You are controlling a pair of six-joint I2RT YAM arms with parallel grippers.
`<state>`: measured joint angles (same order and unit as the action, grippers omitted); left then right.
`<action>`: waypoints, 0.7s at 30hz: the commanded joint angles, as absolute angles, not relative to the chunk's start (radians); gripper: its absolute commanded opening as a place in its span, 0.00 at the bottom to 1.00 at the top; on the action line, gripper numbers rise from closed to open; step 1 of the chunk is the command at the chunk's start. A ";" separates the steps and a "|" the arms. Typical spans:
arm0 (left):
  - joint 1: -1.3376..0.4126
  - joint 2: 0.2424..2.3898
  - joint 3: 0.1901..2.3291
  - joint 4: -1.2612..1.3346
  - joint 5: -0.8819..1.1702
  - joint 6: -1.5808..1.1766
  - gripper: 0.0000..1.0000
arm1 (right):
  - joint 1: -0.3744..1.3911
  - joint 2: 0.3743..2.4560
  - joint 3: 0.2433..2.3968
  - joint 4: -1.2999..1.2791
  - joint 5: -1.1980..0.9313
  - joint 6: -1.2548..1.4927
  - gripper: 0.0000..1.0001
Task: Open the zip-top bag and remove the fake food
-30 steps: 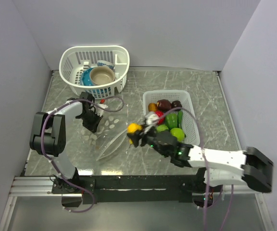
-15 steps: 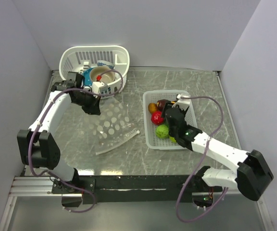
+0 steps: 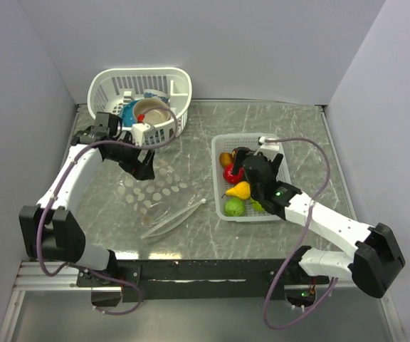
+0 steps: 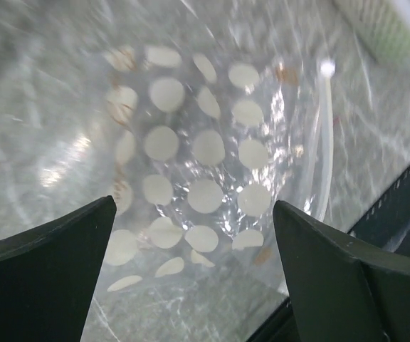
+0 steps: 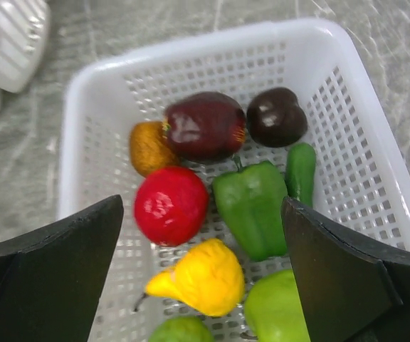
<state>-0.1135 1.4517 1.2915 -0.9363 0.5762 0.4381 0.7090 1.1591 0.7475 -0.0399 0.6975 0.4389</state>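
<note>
pear (image 5: 201,278) now in tray (image 5: 212,40), bag (image 4: 191,164) seemingly empty

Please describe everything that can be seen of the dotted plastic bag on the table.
The bag is clear, thin plastic printed with white dots, crinkled and shiny. It lies flat on the grey table, left of the white tray, with its white zip strip along the edge nearer the arm bases. No food shows inside it. The left gripper is open above it; contact cannot be judged.
</note>
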 commanded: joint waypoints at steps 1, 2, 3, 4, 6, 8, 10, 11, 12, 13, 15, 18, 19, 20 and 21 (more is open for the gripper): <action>-0.115 1.361 1.388 -0.819 0.494 0.235 0.99 | 0.707 1.085 0.857 -0.129 0.657 0.443 1.00; -0.138 1.383 1.419 -0.871 0.489 0.239 0.99 | 0.706 1.081 0.870 -0.155 0.660 0.454 1.00; -0.149 1.414 1.495 -0.927 0.486 0.253 0.99 | 0.707 1.071 0.879 -0.197 0.663 0.457 1.00; -0.153 1.463 1.517 -1.002 0.503 0.261 0.99 | 0.707 1.062 0.887 -0.212 0.663 0.456 1.00; -0.155 1.471 1.484 -0.977 0.509 0.247 0.99 | 0.707 1.026 0.881 -0.222 0.652 0.425 1.00; -0.155 1.424 1.424 -0.871 0.518 0.238 0.99 | 0.707 1.002 0.871 -0.230 0.658 0.404 1.00; -0.155 1.384 1.358 -0.818 0.529 0.221 0.99 | 0.707 0.971 0.871 -0.258 0.666 0.402 1.00; -0.155 1.373 1.342 -0.778 0.550 0.201 0.99 | 0.707 0.960 0.871 -0.267 0.666 0.396 1.00; -0.155 1.368 1.322 -0.766 0.558 0.193 0.99 | 0.707 0.936 0.867 -0.278 0.657 0.391 1.00; -0.155 1.365 1.316 -0.759 0.575 0.189 0.99 | 0.707 0.925 0.861 -0.278 0.652 0.384 1.00; -0.155 1.379 1.302 -0.744 0.598 0.175 0.99 | 0.707 0.898 0.853 -0.285 0.641 0.358 1.00; -0.155 1.388 1.299 -0.750 0.629 0.189 0.99 | 0.707 0.870 0.859 -0.304 0.644 0.345 1.00; -0.155 1.385 1.296 -0.744 0.632 0.189 0.99 | 0.707 0.865 0.861 -0.307 0.643 0.348 1.00; -0.155 1.381 1.287 -0.733 0.637 0.178 0.99 | 0.706 0.858 0.862 -0.317 0.643 0.348 1.00; -0.155 1.361 1.282 -0.717 0.640 0.173 0.99 | 0.707 0.853 0.861 -0.319 0.638 0.351 1.00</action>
<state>-0.1539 1.4166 1.2957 -0.7948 0.5785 0.2035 0.7090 0.8833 0.8505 -0.2871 0.6426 0.3714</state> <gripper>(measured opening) 0.993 0.998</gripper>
